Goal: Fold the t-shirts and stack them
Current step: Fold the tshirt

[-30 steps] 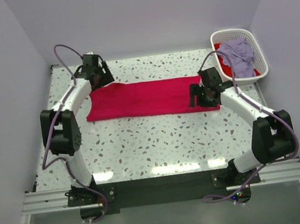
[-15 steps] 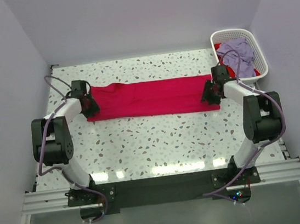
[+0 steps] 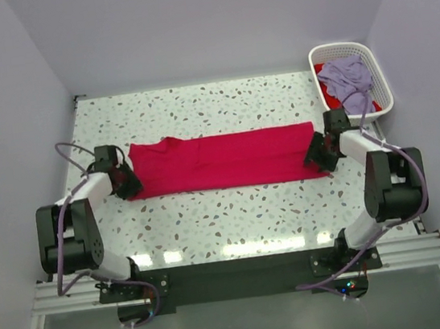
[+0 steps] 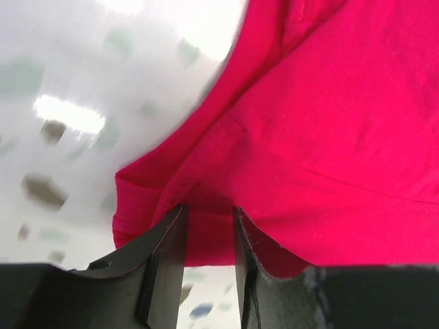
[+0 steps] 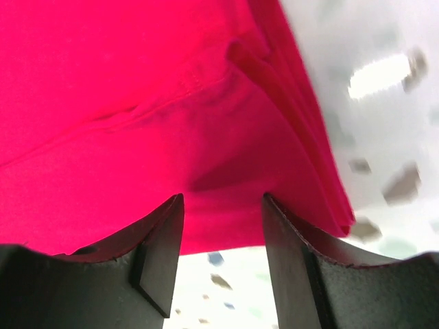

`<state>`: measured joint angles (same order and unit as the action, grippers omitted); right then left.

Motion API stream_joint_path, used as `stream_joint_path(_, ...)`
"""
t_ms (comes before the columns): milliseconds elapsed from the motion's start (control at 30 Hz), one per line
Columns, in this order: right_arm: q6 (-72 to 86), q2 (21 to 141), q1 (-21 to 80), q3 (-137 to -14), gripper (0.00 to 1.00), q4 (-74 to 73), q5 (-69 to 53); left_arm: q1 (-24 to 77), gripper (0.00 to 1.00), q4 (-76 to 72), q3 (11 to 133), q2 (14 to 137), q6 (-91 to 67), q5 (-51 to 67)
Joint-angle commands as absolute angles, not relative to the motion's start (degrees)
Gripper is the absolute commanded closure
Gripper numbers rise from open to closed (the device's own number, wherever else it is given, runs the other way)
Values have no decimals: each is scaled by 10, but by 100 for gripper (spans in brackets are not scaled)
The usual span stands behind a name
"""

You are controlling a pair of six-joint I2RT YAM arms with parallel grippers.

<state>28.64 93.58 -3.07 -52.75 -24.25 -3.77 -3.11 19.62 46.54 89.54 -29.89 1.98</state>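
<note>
Top external: L gripper [image 3: 129, 184] open over red t-shirt [image 3: 219, 160] at frame left, R gripper [image 3: 316, 156] straddling frame-right end, grip unclear; prob. stretching it flat for folding.

Matt cloth t-shirt [image 3: 223, 160], glossy tabletop [image 3: 234, 207]

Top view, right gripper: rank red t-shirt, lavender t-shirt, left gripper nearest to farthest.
1. Red t-shirt: its right end is at the right gripper.
2. Lavender t-shirt: in the white basket, far right corner.
3. Left gripper: at the shirt's far left end.
</note>
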Motion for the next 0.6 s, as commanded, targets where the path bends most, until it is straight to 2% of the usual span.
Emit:
stream_joint_path(0,262,886,-37,-492,44,-357,16,-64,61,287,403,821,-277,11)
stream_joint_path(133,246,822,-29,-495,39,-363,2,-62,45,310,396,724,-280,23)
stream_joint_path(267,240,781,36,-529,37,-335,-55,-62,39,306,434,685,-299,67)
stream_joint_path(433,281,797,166,-557,40,-204,-142,-58,40,234,478,735,-353,157)
stream_joint_path(567,293,868,235,-626,42,-127,-163,-28,51,177,512,810,-396,164)
